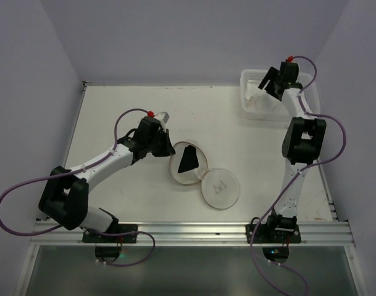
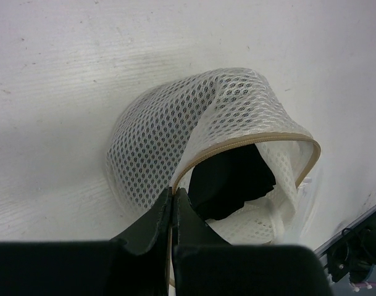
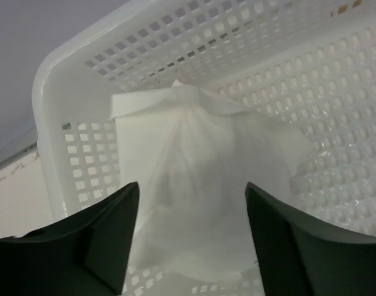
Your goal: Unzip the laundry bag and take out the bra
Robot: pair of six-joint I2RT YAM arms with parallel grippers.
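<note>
Two grippers are mine, and I begin with the left gripper (image 2: pixel 173 206): its jaws are pressed fully together, and between the tips I pinch the tan rim of the laundry bag (image 2: pixel 194 132). From my left wrist I see the white mesh rising just beyond my fingertips, the rim hoop curving to the right side, and the mouth of the bag standing open. Inside the bag, just behind the rim, lies a dark object (image 2: pixel 231 182); I cannot tell what it is.

In the top view the laundry bag (image 1: pixel 189 161) lies open near the middle of the table (image 1: pixel 113 111), with my left gripper (image 1: pixel 163 144) touching its left edge. One round half of the bag shows a dark triangle shape (image 1: pixel 188 159) inside. The other round half (image 1: pixel 220 189) lies flat at the near right of the first one, touching it, with a small dark mark on it.

My right gripper (image 3: pixel 192 203) is well apart from the bag, at the far right corner of the table, above the white slotted basket (image 3: pixel 64 117). Its jaws stand wide apart and hold nothing. Between them and a little beyond, a white cloth-like piece (image 3: pixel 200 166) lies inside the basket, against the basket's wall. In the top view this right gripper (image 1: pixel 269 83) hangs over the basket (image 1: pixel 308 89)
</note>
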